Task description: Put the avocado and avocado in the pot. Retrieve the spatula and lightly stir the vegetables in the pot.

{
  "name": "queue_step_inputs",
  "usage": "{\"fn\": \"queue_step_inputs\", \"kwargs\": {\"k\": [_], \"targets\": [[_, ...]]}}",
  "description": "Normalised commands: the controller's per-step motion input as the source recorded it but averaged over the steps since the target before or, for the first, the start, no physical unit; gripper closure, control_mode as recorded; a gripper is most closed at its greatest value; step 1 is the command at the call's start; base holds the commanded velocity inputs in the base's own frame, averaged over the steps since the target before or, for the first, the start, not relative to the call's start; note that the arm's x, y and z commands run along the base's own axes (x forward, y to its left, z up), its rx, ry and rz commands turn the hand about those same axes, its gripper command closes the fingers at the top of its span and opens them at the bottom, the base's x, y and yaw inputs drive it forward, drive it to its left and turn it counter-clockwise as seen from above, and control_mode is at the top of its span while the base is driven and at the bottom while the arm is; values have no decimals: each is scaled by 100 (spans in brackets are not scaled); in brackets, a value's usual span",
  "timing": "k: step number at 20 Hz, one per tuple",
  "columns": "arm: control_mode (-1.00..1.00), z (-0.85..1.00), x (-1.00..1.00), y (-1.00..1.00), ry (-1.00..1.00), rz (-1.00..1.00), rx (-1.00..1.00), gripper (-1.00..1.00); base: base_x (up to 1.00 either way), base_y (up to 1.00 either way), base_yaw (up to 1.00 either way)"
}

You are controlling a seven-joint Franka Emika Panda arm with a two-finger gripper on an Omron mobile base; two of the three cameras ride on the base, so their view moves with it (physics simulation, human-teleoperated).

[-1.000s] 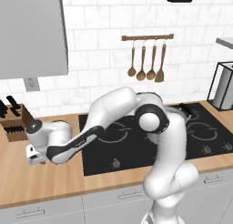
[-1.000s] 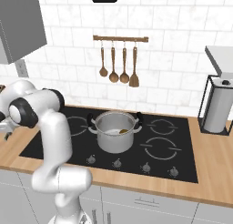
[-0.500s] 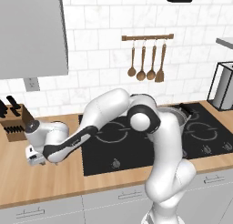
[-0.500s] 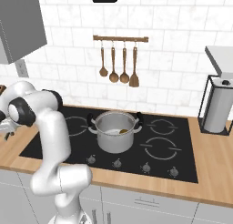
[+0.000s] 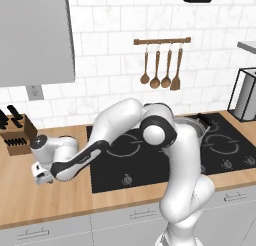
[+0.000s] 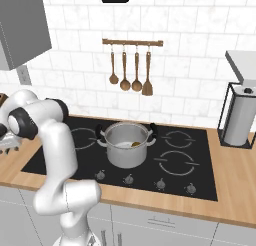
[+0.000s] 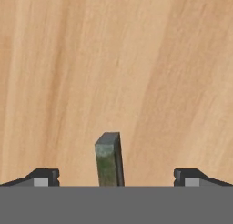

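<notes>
In the hand view, the dark thin handle of the spatula (image 7: 109, 158) lies on the wooden counter and points up between my fingertips (image 7: 43, 176). My gripper (image 7: 116, 176) is open, with its tips wide apart on either side of the handle and not touching it. The left base view has the gripper (image 5: 42, 177) low over the counter at the far left, with the spatula's blade hidden beneath the hand. The steel pot (image 6: 126, 142) stands on the hob, with olive-brown vegetables (image 6: 135, 144) inside it.
A knife block (image 5: 17, 137) stands on the counter just behind the hand. The black hob (image 5: 130, 162) lies to its right. Wooden spoons and a wooden spatula (image 5: 160, 75) hang on the wall rail. A paper towel holder (image 6: 239, 120) stands at the far right.
The hand has sunk a little lower toward the counter at the left. The pot and its contents have not moved.
</notes>
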Motion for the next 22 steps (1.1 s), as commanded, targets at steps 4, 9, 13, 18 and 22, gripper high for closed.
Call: {"fn": "queue_step_inputs", "kwargs": {"k": [4, 9, 13, 18, 22], "targets": [[-100, 0, 0, -9, 1, 7, 9, -100, 0, 0, 0], [-100, 0, 0, 0, 1, 4, 11, -100, 0, 0, 0], [-100, 0, 0, 0, 5, 0, 4, -100, 0, 0, 0], [-100, 0, 0, 4, 9, 0, 1, 100, 0, 0, 0], [-100, 0, 0, 0, 3, 0, 0, 100, 0, 0, 0]]}}
